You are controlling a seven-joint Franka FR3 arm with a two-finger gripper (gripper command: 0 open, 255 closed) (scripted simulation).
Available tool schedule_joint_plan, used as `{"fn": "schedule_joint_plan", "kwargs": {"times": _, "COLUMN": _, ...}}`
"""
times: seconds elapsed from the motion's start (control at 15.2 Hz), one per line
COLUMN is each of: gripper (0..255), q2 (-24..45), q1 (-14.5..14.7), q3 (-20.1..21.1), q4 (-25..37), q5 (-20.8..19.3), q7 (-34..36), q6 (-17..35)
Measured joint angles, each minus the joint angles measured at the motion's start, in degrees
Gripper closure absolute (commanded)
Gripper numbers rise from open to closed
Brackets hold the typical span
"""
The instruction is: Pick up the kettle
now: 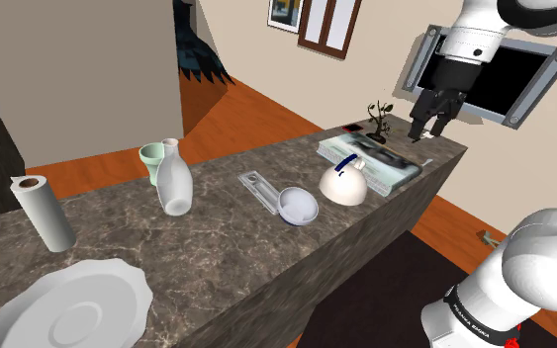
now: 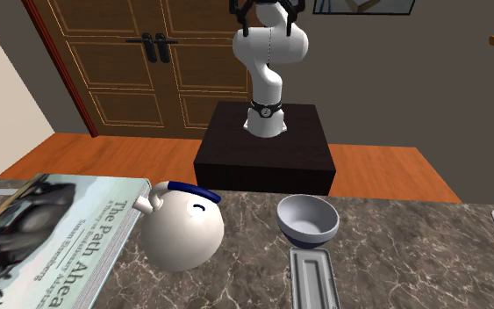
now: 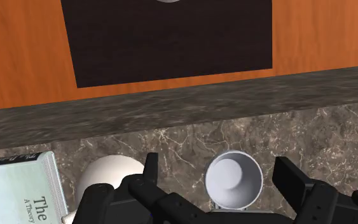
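The white kettle (image 1: 345,184) with its blue handle stands on the dark veined worktop (image 1: 217,257) just beside the book (image 1: 377,163), while the jaws hang spread apart high over the kettle and bowl, seemingly ready to descend

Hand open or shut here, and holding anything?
Open, holding nothing. In the wrist view the hand's black fingers stand apart; the white kettle sits on the dark veined counter below, beside the book.
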Motion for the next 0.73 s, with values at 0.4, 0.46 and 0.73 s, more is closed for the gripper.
{"fn": "schedule_joint_plan", "kwargs": {"times": 0.4, "gripper": 0, "q2": 8.2, "q1": -2.9, "q3": 1.1, "q4": 1.4, "q5": 1.1, "q7": 7.8, "q6": 6.4}}
{"fn": "schedule_joint_plan", "kwargs": {"times": 0.46, "gripper": 0, "q2": 10.3, "q1": -3.4, "q3": 1.8, "q4": 2.1, "q5": 1.6, "q7": 10.2, "q6": 7.8}}
{"fn": "schedule_joint_plan", "kwargs": {"times": 0.73, "gripper": 0, "q2": 18.2, "q1": -6.0, "q3": 2.6, "q4": 4.2, "q5": 2.3, "q7": 18.3, "q6": 13.3}}
